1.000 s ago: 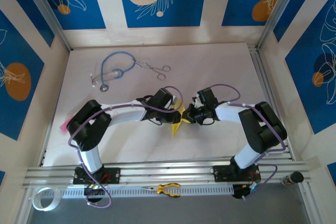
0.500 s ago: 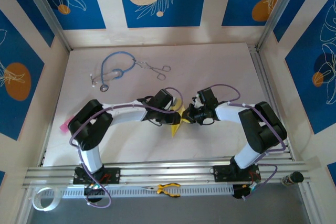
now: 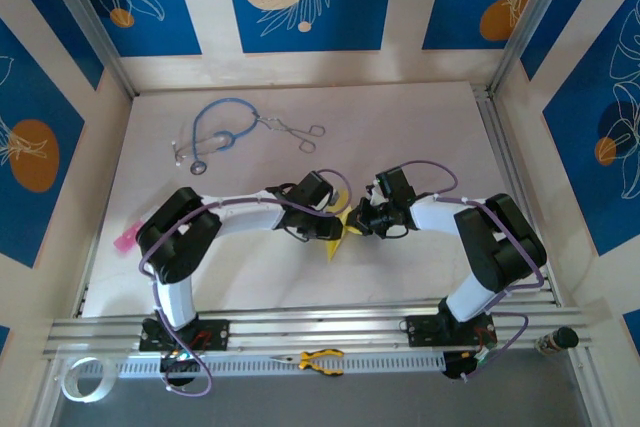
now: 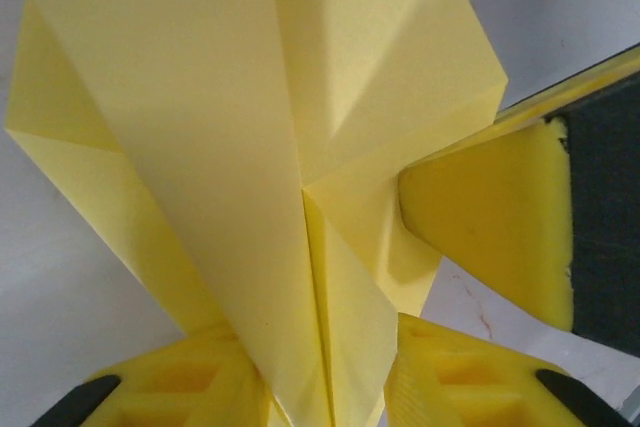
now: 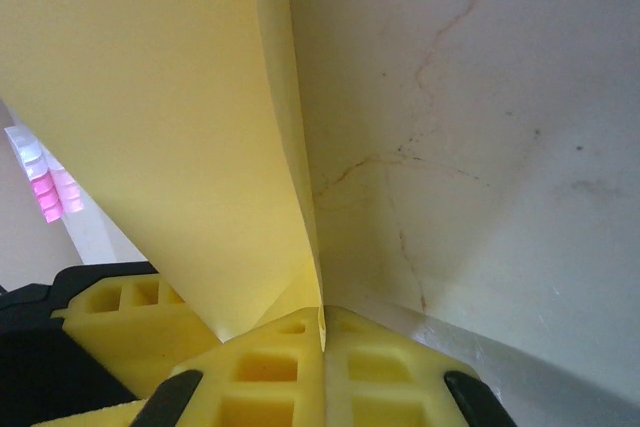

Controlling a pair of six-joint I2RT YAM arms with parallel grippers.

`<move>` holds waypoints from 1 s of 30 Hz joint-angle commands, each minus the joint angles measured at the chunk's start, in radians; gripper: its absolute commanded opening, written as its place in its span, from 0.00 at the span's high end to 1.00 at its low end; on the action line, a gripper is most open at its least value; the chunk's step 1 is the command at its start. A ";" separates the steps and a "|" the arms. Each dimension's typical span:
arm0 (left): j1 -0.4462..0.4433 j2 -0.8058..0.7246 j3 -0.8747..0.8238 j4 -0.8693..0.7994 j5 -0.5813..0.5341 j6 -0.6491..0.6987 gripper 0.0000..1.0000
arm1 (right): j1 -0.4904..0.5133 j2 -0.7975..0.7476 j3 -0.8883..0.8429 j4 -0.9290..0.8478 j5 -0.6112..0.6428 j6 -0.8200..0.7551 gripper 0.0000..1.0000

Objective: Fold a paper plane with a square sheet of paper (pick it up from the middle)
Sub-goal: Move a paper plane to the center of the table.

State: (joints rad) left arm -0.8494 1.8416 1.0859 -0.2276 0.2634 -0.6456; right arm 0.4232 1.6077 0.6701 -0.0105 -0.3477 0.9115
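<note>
Two robot arms reach inward and meet over the middle of a pale table (image 3: 420,137), between walls patterned in blue and cream. Between them is a piece of pale-yellow paper (image 3: 335,243), already creased into a long, narrow shape. Seen from above, one pointed end sticks out towards the near edge of the table.

The left gripper (image 3: 329,224) comes in from the left. In its own wrist view, the left gripper (image 4: 320,352) has a yellow finger on each side of the pale-yellow paper (image 4: 230,117), still closing and not yet clamping the layers at the centre crease. The folded flaps fan upward from there. At the right of that view, a yellow finger (image 4: 490,232) of the other arm presses on the paper's edge.

The right gripper (image 3: 357,221) comes in from the right. In its wrist view, the right gripper (image 5: 320,325) has its fingers pressed together on the bottom edge of the pale-yellow paper (image 5: 150,117), which rises from the seam between them.

A blue stethoscope (image 3: 215,127) and metal forceps (image 3: 297,131) lie well apart from the arms at the far side of the table. Yellow-handled pliers (image 3: 320,359) lie on the near rail.
</note>
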 commanded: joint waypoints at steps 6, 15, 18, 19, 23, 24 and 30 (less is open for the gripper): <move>-0.012 0.021 0.040 -0.046 -0.009 0.024 0.76 | -0.001 0.007 -0.006 0.006 -0.030 0.009 1.00; -0.014 0.036 0.053 -0.062 -0.023 0.023 0.78 | -0.001 0.006 -0.006 0.010 -0.033 0.009 1.00; -0.016 0.040 0.056 -0.064 -0.028 0.022 0.78 | -0.001 0.007 -0.010 0.013 -0.032 0.010 1.00; -0.016 0.042 0.057 -0.064 -0.025 0.022 0.79 | -0.001 0.007 -0.010 0.013 -0.033 0.011 1.00; -0.019 0.053 0.068 -0.069 -0.019 0.026 0.79 | 0.000 0.006 -0.009 0.013 -0.034 0.010 1.00; -0.018 0.056 0.069 -0.069 -0.017 0.027 0.80 | 0.000 0.006 -0.008 0.012 -0.036 0.009 1.00; -0.022 0.062 0.074 -0.077 -0.024 0.029 0.80 | -0.002 0.007 -0.009 0.012 -0.036 0.009 1.00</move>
State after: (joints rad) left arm -0.8562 1.8896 1.1290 -0.2714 0.2523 -0.6437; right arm 0.4232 1.6077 0.6701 -0.0036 -0.3511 0.9115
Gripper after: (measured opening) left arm 0.203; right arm 0.056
